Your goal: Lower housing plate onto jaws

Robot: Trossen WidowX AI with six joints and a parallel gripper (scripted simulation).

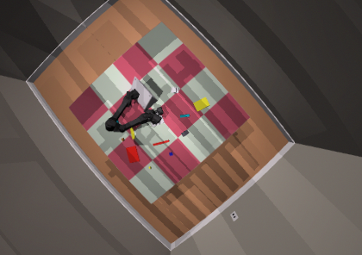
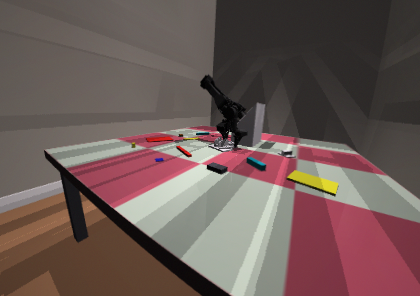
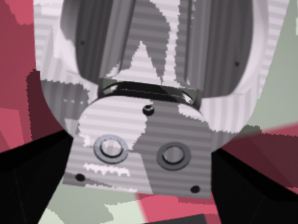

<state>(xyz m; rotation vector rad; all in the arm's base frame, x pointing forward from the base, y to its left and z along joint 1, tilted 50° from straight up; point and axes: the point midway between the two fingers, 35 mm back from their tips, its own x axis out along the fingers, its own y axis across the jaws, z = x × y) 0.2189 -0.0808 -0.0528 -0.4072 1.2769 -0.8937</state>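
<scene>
The grey housing plate (image 3: 137, 172) lies across the near end of a larger pale assembly (image 3: 230, 112) in the wrist view. Two ringed holes show in the plate, with a round stub (image 3: 111, 147) in the left one and another stub (image 3: 173, 155) in the right one. My gripper (image 3: 142, 143) (image 2: 230, 140) is shut on the plate, with its black fingers at the plate's left and right edges. The assembly's pale base (image 2: 218, 147) lies on the table under the fingers. The jaws are hard to tell apart from the assembly. Whether the plate is level or fully down cannot be told.
A tall grey panel (image 1: 143, 96) (image 2: 257, 125) stands close beside the arm. A small pale part (image 1: 175, 90) (image 2: 287, 154), a teal block (image 1: 184, 115) (image 2: 256, 163), a dark block (image 1: 184, 133) (image 2: 217, 168), a red bar (image 1: 161, 142) (image 2: 183, 151) and a yellow plate (image 1: 202, 103) (image 2: 313, 182) lie around.
</scene>
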